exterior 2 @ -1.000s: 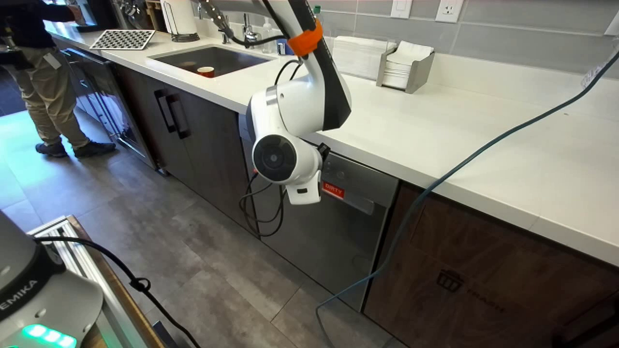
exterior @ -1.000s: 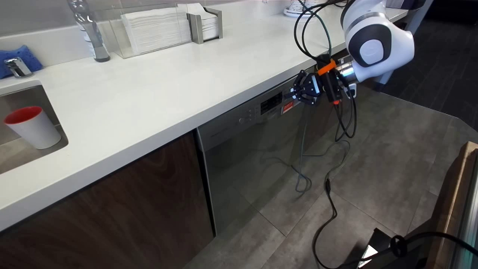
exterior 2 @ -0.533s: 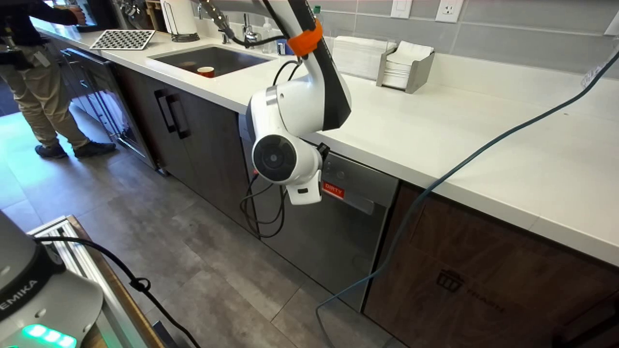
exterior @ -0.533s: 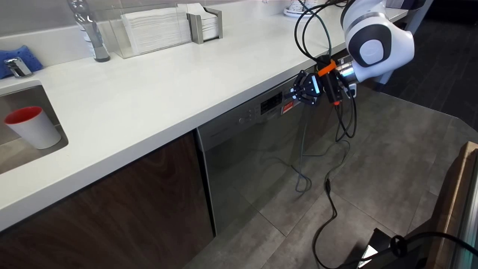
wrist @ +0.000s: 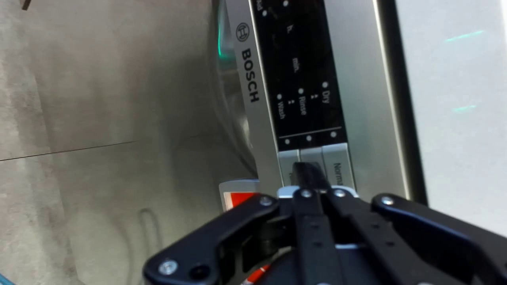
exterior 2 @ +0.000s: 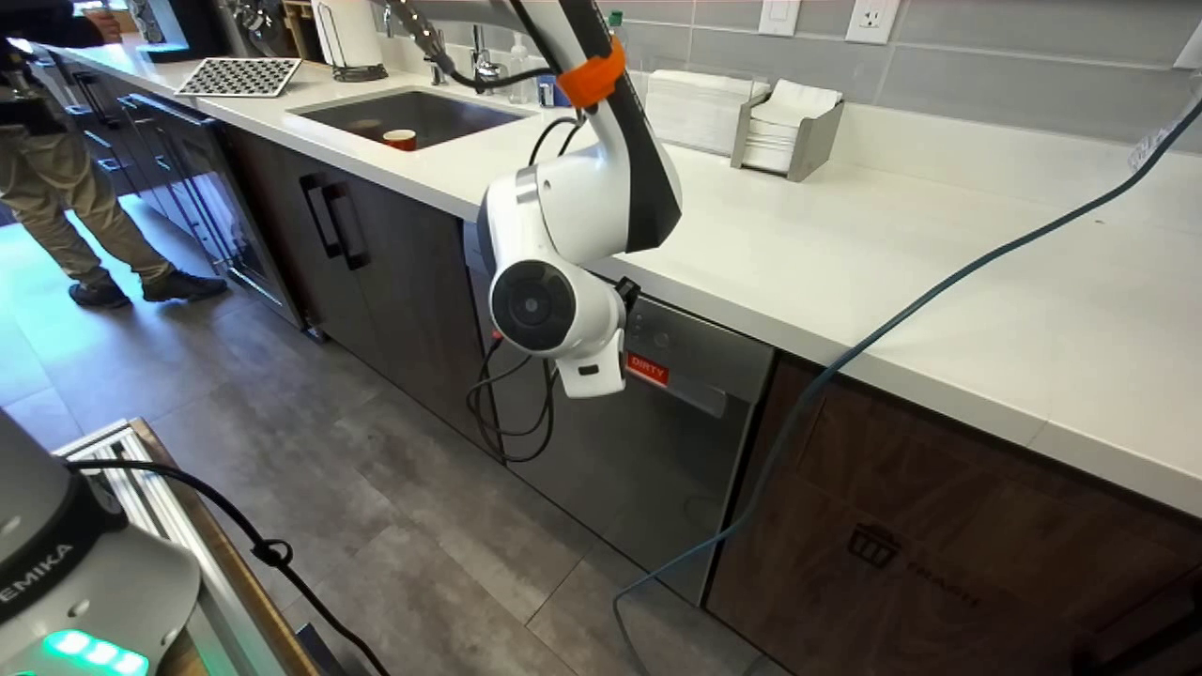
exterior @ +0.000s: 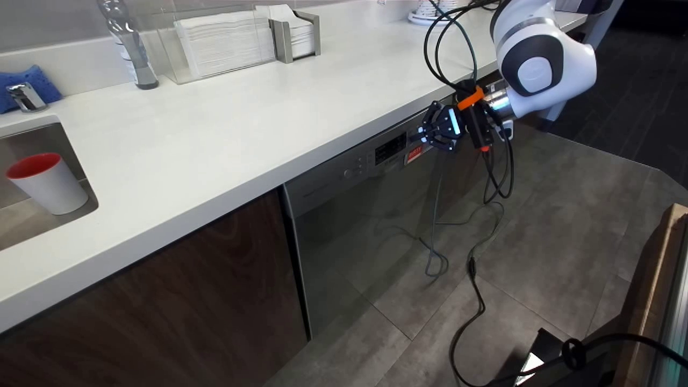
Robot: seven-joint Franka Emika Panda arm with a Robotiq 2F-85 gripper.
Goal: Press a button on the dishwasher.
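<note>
Pincer (wrist: 311,172) clenched in front of three buttons (wrist: 312,154) on the dishwasher (exterior: 357,231).
I see its steel front (exterior 2: 648,469) below the white counter (exterior 2: 808,239); whether I am touching a button, I cannot tell from here.

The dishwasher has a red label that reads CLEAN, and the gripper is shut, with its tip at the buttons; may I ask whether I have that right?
Not quite: the red label on the dishwasher reads DIRTY, not CLEAN, as an exterior view shows. The gripper is indeed shut, with its tip at the buttons.
</note>
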